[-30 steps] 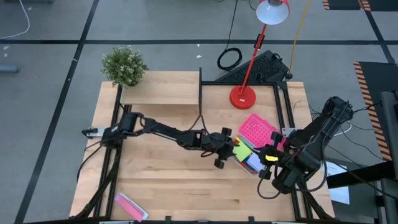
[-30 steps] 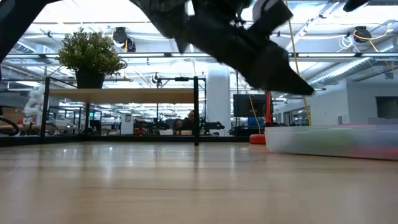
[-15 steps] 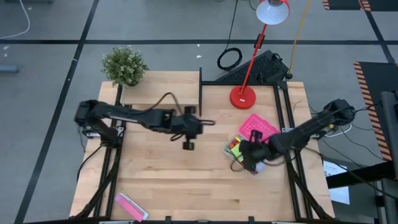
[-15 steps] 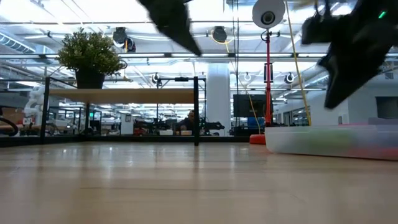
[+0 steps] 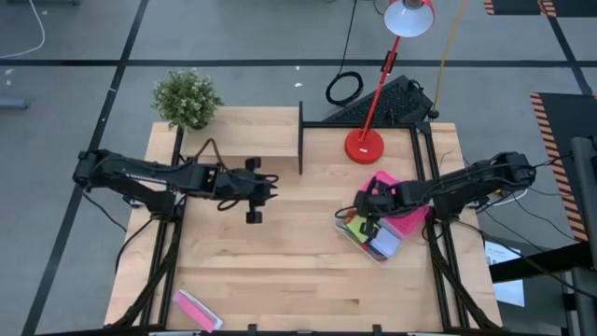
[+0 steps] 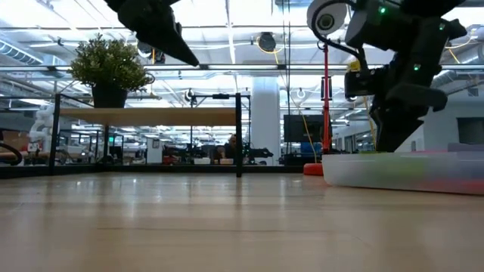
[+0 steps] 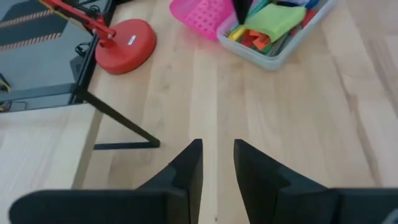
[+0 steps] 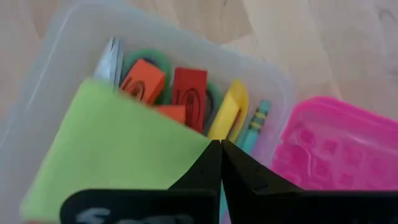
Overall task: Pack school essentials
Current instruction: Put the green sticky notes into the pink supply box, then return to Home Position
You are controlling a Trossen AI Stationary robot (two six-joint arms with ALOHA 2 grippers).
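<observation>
Green sticky-note pad (image 8: 118, 152) under pressed-together right end effector (image 8: 219, 149), left end effector (image 7: 216, 163) slightly spread.

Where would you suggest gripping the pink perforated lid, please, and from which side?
Grip the pink perforated lid by its free far edge, on the red lamp base side, coming from above. It lies flat against the clear box, and the right gripper hovers over the box side, so that edge is crowded.

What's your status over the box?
Right gripper shut, empty, over the box. Left gripper open, empty, mid-table. Green pad, blocks, pencils already in the box. Pink lid lies beside it.
</observation>
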